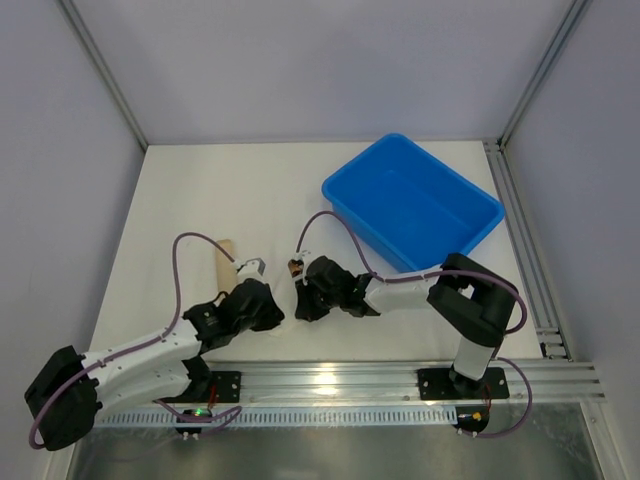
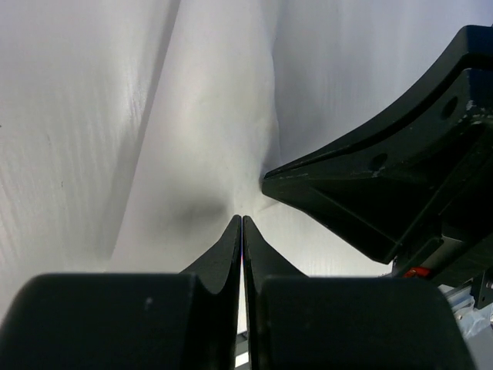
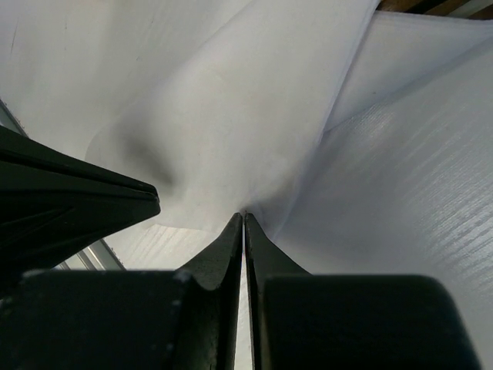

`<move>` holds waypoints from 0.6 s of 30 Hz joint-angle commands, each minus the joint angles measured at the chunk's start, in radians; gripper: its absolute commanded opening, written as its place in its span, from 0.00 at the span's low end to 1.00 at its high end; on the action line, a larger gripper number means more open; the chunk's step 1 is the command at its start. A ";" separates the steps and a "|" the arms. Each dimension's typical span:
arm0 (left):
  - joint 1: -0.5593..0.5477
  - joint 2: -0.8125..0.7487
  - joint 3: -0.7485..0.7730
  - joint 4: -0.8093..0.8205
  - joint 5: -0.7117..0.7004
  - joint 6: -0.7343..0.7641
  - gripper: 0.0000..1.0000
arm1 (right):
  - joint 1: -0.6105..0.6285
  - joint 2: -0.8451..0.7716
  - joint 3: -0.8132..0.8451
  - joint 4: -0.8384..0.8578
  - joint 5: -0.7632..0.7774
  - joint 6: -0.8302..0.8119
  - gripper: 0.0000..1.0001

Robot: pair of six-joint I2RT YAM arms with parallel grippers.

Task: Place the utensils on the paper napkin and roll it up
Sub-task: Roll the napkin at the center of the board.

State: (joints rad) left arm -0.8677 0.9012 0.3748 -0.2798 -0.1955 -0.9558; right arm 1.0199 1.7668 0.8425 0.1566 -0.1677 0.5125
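Your paper napkin (image 2: 192, 116) is the weak point. It is thin, and two grips hold it very close together, so if you draw the arms apart or lift unevenly it is likely to tear at a pinch. A slack grip would let the sheet slide free and fall open. The grippers also sit nearly touching, so a careless turn could knock one into the other.

The napkin is plain white, with soft folds and a shadowed pucker running into each pinch. It lies close to the near edge of the table (image 1: 200, 190), left of centre, and is hard to pick out from above against the white surface.

The left gripper (image 2: 242, 220) has its fingers pressed together on the paper, and so does the right gripper (image 3: 243, 216).

You cannot see the utensils clearly. A small bronze bit just beyond the grippers may be one end, and if they lie loose in the folds they could slip out.

Further out, a tan cylinder (image 1: 224, 262) lies just beyond the left gripper, and a blue bin (image 1: 410, 205) sits towards the far right corner.
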 commanded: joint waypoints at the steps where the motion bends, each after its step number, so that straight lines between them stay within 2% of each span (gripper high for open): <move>1: 0.009 0.015 -0.028 0.122 0.042 0.019 0.00 | 0.005 -0.017 -0.025 -0.074 0.057 0.001 0.08; 14: 0.010 0.134 -0.115 0.270 0.085 -0.067 0.00 | 0.005 -0.053 -0.013 -0.112 0.068 0.009 0.13; 18: 0.010 0.153 -0.126 0.298 0.087 -0.077 0.00 | 0.005 -0.085 -0.016 -0.135 0.079 0.026 0.18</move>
State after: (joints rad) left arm -0.8631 1.0389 0.2707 -0.0319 -0.1139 -1.0183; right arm 1.0218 1.7302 0.8379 0.0910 -0.1314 0.5293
